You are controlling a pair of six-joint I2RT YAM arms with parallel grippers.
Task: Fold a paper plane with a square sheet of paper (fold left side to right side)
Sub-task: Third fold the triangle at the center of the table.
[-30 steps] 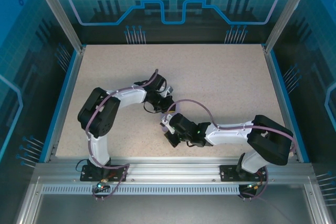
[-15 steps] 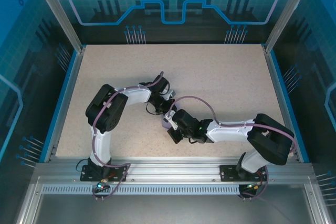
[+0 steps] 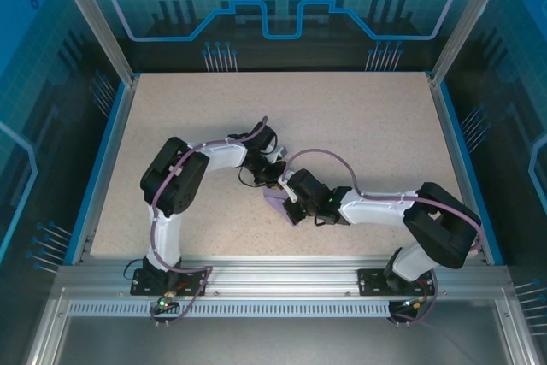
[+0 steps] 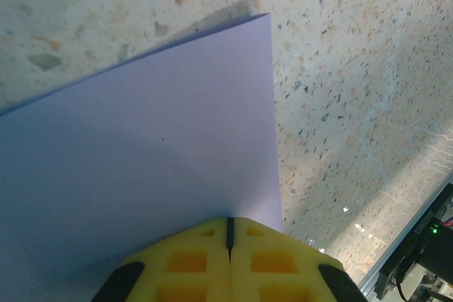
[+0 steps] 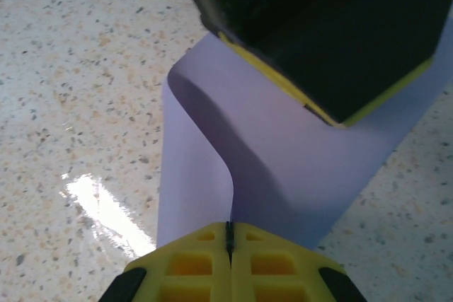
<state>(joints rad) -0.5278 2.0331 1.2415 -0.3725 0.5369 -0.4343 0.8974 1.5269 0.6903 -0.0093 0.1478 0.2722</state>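
The square sheet of paper (image 3: 279,203) is lavender and shows as a small patch between the two wrists at the table's middle. My left gripper (image 4: 228,221) is shut on one edge of it, and the sheet (image 4: 141,139) spreads away from the jaws, lifted off the table with a shadow beyond its far corner. My right gripper (image 5: 228,225) is shut on another edge, where the paper (image 5: 297,160) curls up into a bend. The left gripper's black and yellow finger (image 5: 333,68) sits right above that bend. In the top view both grippers (image 3: 275,179) (image 3: 289,197) nearly touch.
The speckled beige table (image 3: 359,117) is bounded by blue rails left and right and an aluminium frame (image 3: 282,275) at the near edge. Both arms bend inward and crowd the centre, with purple cables looping over them.
The right gripper has moved toward the far edge and slightly right, closer to the left gripper. The left arm's elbow shifted right. More of the lavender sheet shows below the wrists.
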